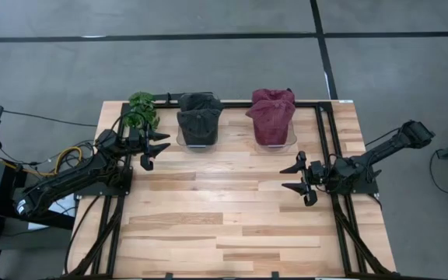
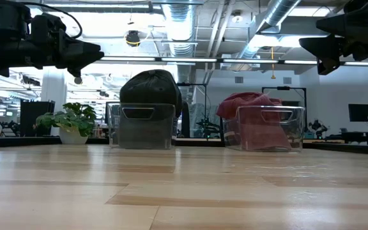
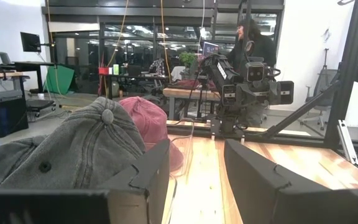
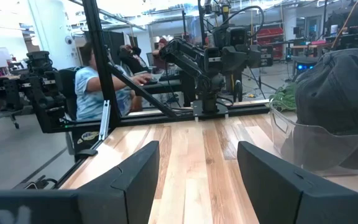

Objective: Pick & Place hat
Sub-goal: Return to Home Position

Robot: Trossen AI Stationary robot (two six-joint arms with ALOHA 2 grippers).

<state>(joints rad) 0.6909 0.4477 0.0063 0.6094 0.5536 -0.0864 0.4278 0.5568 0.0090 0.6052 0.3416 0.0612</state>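
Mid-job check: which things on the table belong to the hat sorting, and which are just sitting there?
Job:
- black cap in the left bin
- red cap in the right bin
- left gripper and right gripper, both open and empty

Lying about:
- potted plant, beside the left bin at the table's corner

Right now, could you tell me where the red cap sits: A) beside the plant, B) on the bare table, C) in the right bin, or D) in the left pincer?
C: the red cap fills the right bin, while the left pincer and the right pincer hang open and empty over the table.
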